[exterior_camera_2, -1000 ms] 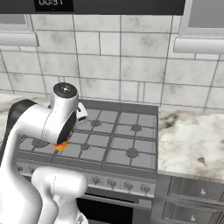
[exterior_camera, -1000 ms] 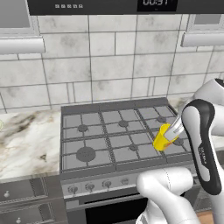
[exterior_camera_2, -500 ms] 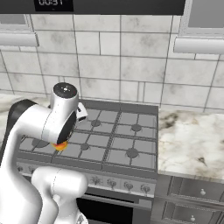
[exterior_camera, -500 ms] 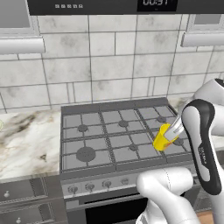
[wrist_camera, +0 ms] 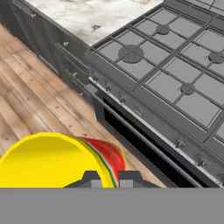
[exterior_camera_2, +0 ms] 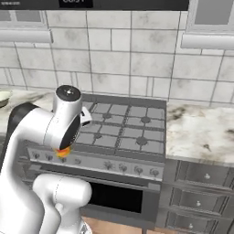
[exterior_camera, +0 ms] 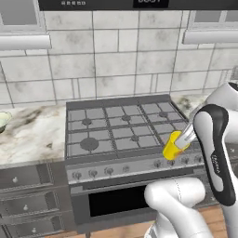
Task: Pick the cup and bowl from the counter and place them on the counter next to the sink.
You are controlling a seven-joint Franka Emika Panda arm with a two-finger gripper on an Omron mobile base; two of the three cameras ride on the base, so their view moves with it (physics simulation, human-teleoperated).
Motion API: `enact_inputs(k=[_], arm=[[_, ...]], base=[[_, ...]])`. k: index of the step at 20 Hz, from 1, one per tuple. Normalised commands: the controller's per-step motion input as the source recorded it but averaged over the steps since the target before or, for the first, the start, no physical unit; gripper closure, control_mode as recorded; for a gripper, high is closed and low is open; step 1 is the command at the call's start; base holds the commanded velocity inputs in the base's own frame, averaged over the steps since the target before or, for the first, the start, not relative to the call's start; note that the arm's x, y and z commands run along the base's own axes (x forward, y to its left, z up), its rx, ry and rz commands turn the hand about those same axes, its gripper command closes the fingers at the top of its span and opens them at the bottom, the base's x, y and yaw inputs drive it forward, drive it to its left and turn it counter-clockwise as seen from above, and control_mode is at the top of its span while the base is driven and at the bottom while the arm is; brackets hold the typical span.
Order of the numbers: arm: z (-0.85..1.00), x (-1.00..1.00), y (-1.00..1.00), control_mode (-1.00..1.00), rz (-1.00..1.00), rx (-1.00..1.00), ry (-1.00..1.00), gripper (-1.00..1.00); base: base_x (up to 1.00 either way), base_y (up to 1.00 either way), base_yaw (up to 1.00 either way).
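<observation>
End effector (wrist_camera: 105,177): you are seeing its two dark tips pinched close together on the rim of the cup (exterior_camera: 174,146), so it is gripping the cup.
Cup: it is hanging tilted in the air in front of the stove, out over the floor, touching nothing but the fingers; in the hand view its yellow mouth and red-orange side (wrist_camera: 57,162) are sitting right at the tips.
Floor (wrist_camera: 30,118): wooden planks are running below the cup in the hand view.
Stove (exterior_camera: 121,130): the grey gas top is lying between two stretches of counter, oven door below.
Counter (exterior_camera: 32,135): white marble is running left of the stove in the left base view and right of it (exterior_camera_2: 201,130) in the right base view.
Bowl (exterior_camera: 3,120): the pale bowl is resting on the counter left of the stove, well apart from the cup.
</observation>
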Motion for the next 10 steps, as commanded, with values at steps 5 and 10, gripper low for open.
enact_inputs(k=[5,10], arm=[[0.0,0.0,0.0,1.0,0.0,0.0,0.0,1.0],[0.0,0.0,0.0,1.0,0.0,0.0,0.0,1.0]], base=[[0.0,-0.01,0.6],[-0.24,0.26,0.86]])
